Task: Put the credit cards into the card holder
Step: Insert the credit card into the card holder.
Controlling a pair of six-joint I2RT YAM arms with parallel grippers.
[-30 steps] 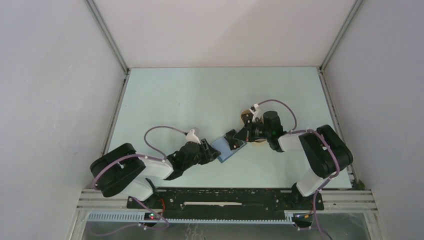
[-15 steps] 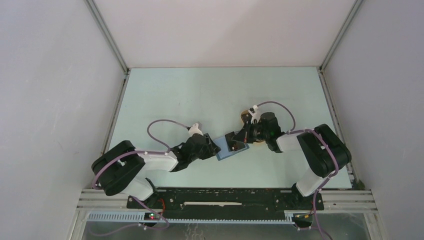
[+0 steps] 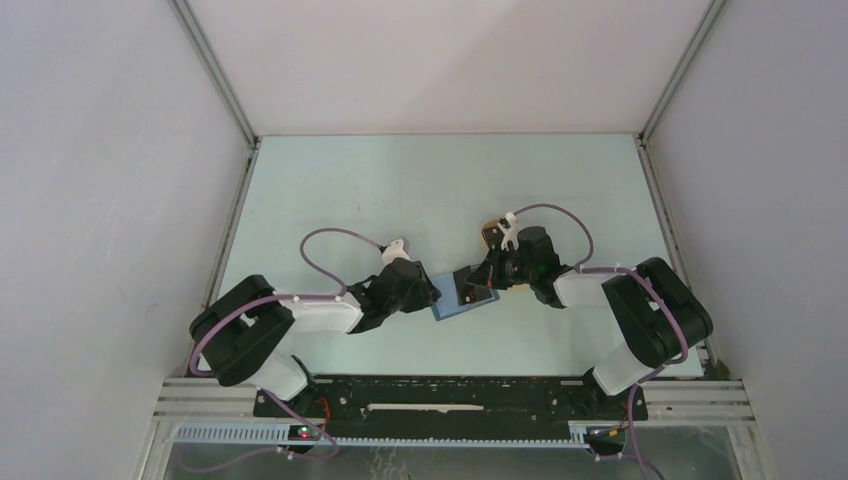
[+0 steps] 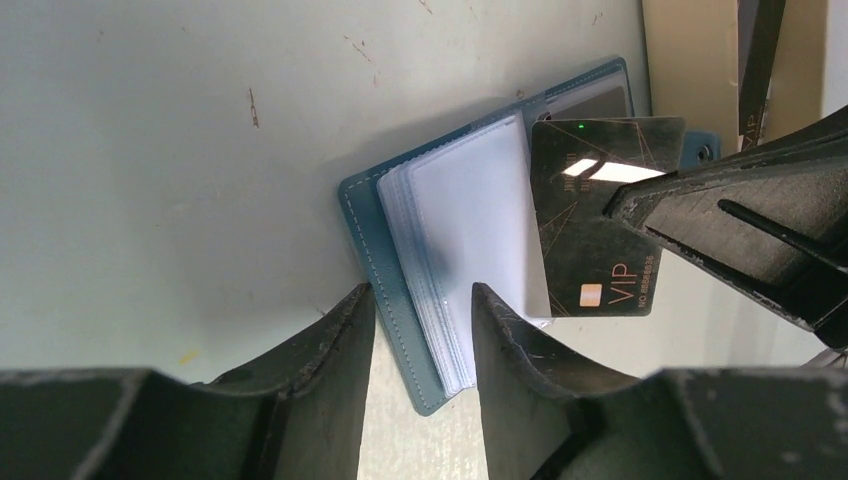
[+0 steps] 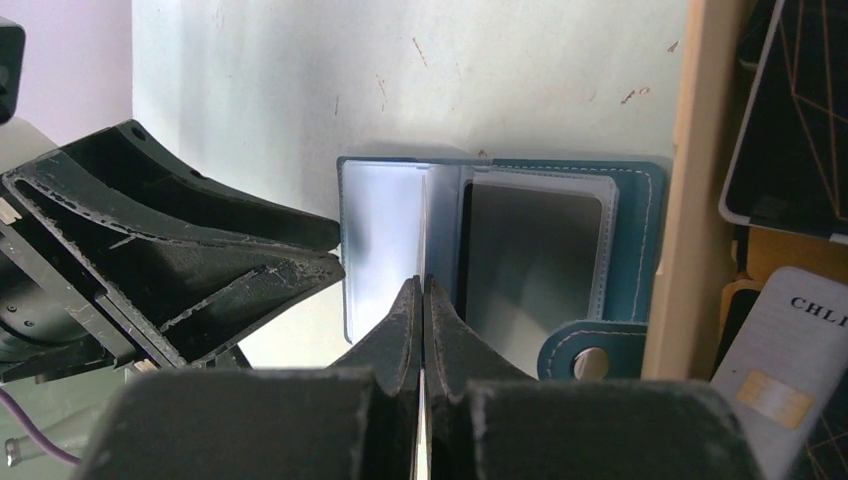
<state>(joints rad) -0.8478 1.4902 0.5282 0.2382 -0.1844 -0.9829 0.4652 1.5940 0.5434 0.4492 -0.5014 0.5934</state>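
the card holder (image 4: 365, 235) is a small teal-blue wallet with pale stitching along its rim. it lies open and flat on the scuffed pale green table (image 4: 150, 150), just beside the wall of the beige tray (image 5: 690, 200). a stack of glossy clear sleeves (image 4: 470, 230) is fanned over one half, and a rounded snap tab (image 5: 590, 360) with a silver button sticks out from the other. the left gripper (image 4: 420, 300) has its worn black jaws partly apart, and the holder's near edge and the sleeve stack sit between the tips; whether they press on it cannot be told. the right gripper (image 5: 422, 290) is closed tight on one thin, shiny black card (image 4: 590, 240) marked "vip" in gold. the card is held on edge over the sleeves, with its lower rim at the middle of the open holder. one dark grey card (image 5: 530, 260) seems to sit in a clear pocket of the holder. at least three more cards show in the tray: a black lined card (image 5: 790, 110), a whitish-grey card (image 5: 790, 370) with a gold chip and another black lined card partly under it. there is one holder, one tray and two grippers.
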